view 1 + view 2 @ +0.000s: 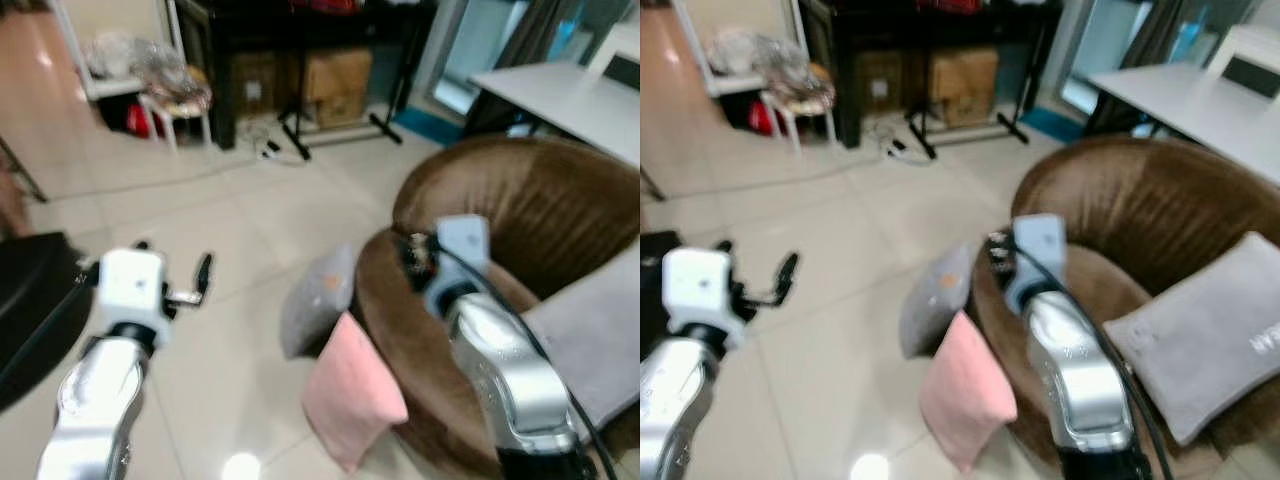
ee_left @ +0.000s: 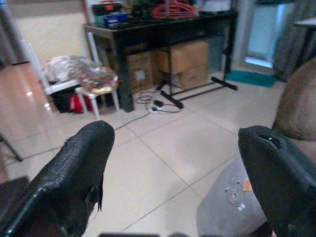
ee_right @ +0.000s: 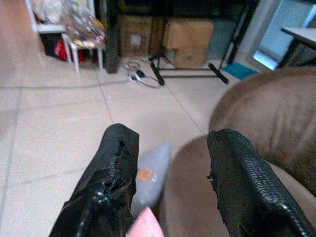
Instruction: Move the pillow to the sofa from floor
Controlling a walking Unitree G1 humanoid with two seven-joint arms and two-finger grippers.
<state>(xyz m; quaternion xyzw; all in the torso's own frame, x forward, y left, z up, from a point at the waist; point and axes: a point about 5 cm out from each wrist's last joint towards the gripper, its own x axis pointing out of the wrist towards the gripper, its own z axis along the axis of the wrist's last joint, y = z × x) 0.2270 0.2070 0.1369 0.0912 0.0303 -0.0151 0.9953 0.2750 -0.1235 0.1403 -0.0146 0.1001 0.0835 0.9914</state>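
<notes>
A soft grey square pillow (image 1: 318,298) stands on edge on the pale tiled floor (image 1: 220,230), leaning against the outer side of the rounded brown velvet sofa (image 1: 530,215). Just in front of it a pink fabric pillow (image 1: 350,392) also leans against the sofa's base, overlapping the grey one's lower corner. A larger grey cushion (image 1: 1210,330) lies on the sofa seat, tilted against the backrest.

The right gripper (image 3: 170,168) is raised over the sofa's near arm, released, its two black fingers spread apart with nothing between them; the grey pillow and the tip of the pink one show beyond them in the right wrist view. The left gripper (image 2: 177,163) hovers over the bare floor, well apart from both pillows, likewise released with its fingers wide.

Across the room a black metal-framed worktop (image 1: 300,30) carries clutter, with brown cardboard boxes (image 1: 335,80) under it and a cable (image 1: 265,140) on the tiles. A white chair (image 1: 180,100) holds crumpled plastic, and a white table (image 1: 560,100) stands behind the sofa.
</notes>
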